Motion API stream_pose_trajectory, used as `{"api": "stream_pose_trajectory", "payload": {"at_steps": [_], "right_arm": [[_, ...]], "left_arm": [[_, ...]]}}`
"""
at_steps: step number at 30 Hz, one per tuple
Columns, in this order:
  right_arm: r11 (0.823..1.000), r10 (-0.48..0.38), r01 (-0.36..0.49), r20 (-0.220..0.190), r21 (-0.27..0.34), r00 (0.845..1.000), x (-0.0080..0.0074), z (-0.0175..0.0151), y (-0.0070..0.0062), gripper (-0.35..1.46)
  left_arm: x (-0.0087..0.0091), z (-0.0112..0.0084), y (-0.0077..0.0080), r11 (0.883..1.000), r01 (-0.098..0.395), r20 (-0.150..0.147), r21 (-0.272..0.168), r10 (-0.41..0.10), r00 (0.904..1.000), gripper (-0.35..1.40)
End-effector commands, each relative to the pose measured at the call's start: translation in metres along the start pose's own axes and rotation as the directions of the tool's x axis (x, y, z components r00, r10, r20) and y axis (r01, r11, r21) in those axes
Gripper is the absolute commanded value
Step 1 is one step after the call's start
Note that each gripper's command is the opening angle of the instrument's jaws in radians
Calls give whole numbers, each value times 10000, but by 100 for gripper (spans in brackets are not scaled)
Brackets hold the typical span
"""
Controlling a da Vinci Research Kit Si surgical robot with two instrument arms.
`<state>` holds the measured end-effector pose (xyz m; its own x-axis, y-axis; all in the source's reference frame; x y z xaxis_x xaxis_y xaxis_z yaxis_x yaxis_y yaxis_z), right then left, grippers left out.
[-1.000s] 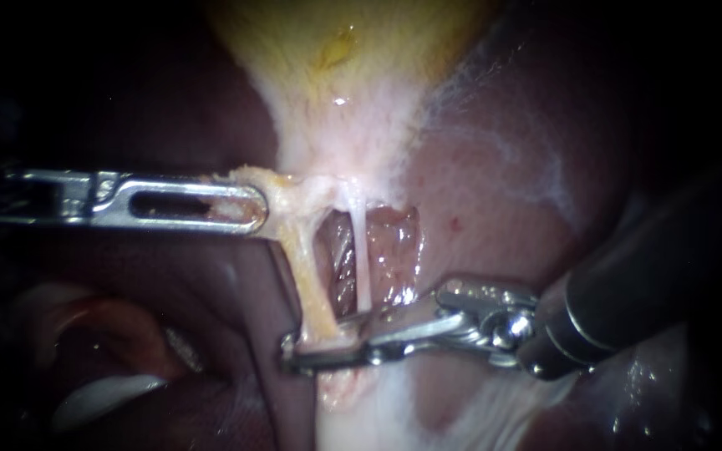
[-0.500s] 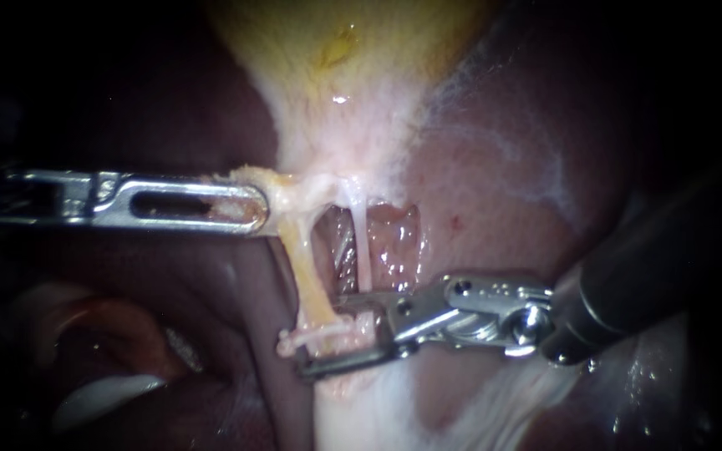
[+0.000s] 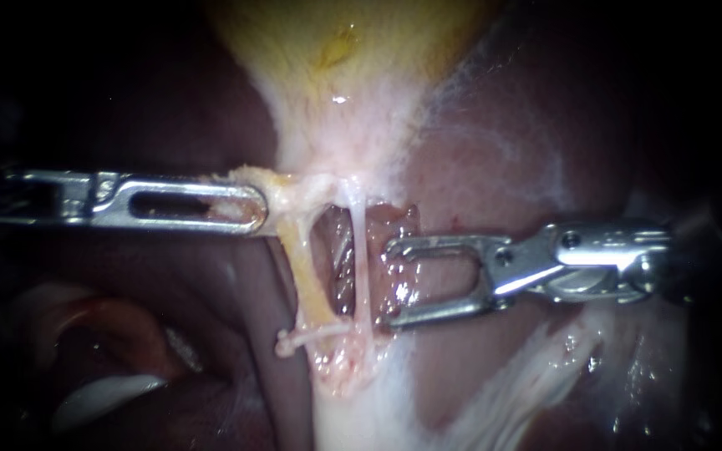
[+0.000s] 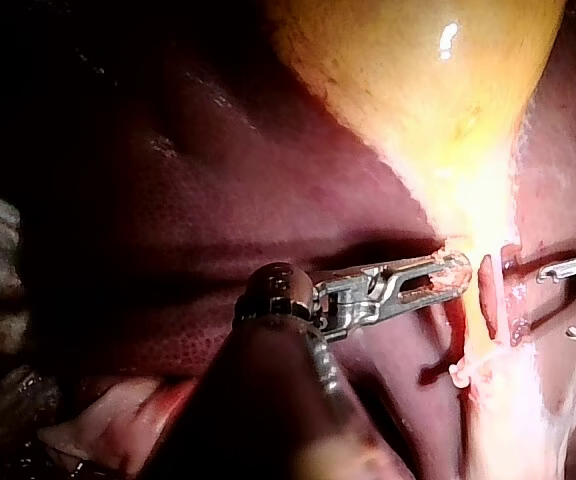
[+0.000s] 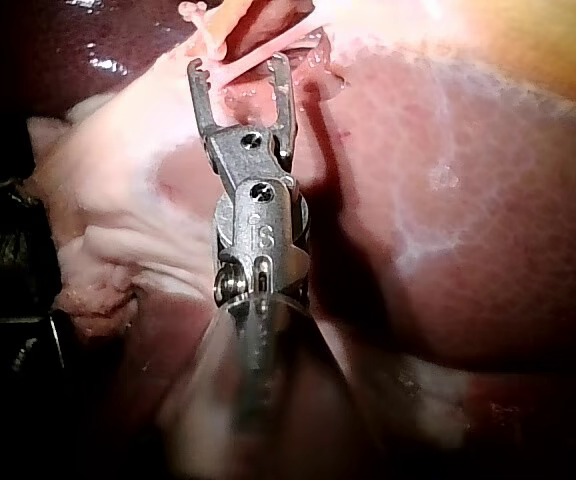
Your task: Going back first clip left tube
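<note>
- The right instrument (image 3: 390, 282), a steel tool with 2 slotted jaws, has drawn back toward 3 o'clock, off the white plastic clip (image 3: 307, 336). Its jaws now stand wide apart and grip nothing.
- The clip stays across the lower end of the yellowish left tube (image 3: 307, 276), at 7 o'clock from centre.
- The left instrument (image 3: 252, 209), steel and windowed, enters from 9 o'clock and has not shifted. Its jaws are clamped on yellowish tissue (image 3: 282, 190) at the tube's upper end.
- The right shaft is lost in darkness at 3 o'clock.
- The thin white right tube (image 3: 361, 259) stands between the left tube and the spread jaw tips.
- The yellow gallbladder (image 3: 353, 50) lies at 12 o'clock, with dark red liver (image 3: 503, 167) around it.
</note>
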<state>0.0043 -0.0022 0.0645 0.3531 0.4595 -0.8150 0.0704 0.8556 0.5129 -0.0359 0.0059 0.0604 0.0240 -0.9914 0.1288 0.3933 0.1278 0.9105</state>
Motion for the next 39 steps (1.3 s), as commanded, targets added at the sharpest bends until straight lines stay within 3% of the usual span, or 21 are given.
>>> {"api": "stream_pose_trajectory", "payload": {"at_steps": [1,10,20,28,34,39], "right_arm": [[10000,-57,57,-4,10,10000,2,-4,0,50],[9987,-496,497,-80,125,9987,10,-31,-1,50],[9954,-950,951,-99,105,9954,10,-39,0,50],[9941,-1085,1086,-153,70,9940,13,-41,2,50],[9942,-1069,1070,-182,54,9941,14,-42,4,50],[9943,-1062,1063,-181,48,9942,14,-42,4,50]], "left_arm": [[0,0,0,10000,0,-1,2,0,10000,-35],[0,0,0,10000,0,-1,2,0,10000,-35],[1,6,1,10000,-8,24,-17,8,10000,-35],[6,31,9,10000,-61,68,5,61,10000,-35],[20,64,20,10000,-60,-148,42,60,9999,-35],[18,78,25,10000,-77,-157,60,78,9998,-35]]}}
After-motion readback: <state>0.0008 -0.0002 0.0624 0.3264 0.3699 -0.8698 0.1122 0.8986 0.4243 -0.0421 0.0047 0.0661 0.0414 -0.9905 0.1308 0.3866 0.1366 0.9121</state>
